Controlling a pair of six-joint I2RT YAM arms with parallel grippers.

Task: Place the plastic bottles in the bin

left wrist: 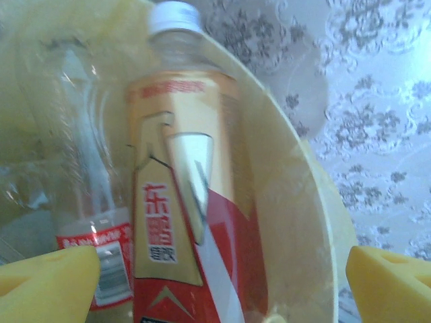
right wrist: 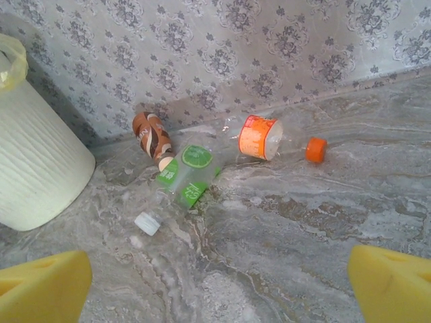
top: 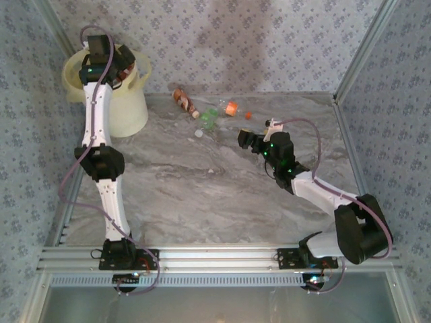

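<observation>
1. Cream-yellow bin stands at the far left corner of the grey marbled table, against the patterned wall.
2. My left arm reaches out over the bin's mouth. From its wrist camera, the left gripper has its yellow fingertips spread wide, one at each bottom corner of the view, pinching nothing.
3. A red-and-gold bottle with a white cap sits inside the bin between those fingertips, clear of the right-hand one. It lies along the bin's inner wall.
4. Beside it in the bin is a clear bottle with a red label band. I cannot tell whether the two touch.
5. My right gripper hovers well above bare table near the middle, jaws fully spread and empty, facing the back wall.
6. Three bottles lie on their sides on the table by the back wall, well apart from the right gripper.
7. The brown bottle is nearest the bin.
8. The green-label bottle is just beside it, white cap toward me.
9. The orange-label bottle is to the right, its orange cap pointing away from the bin.
</observation>
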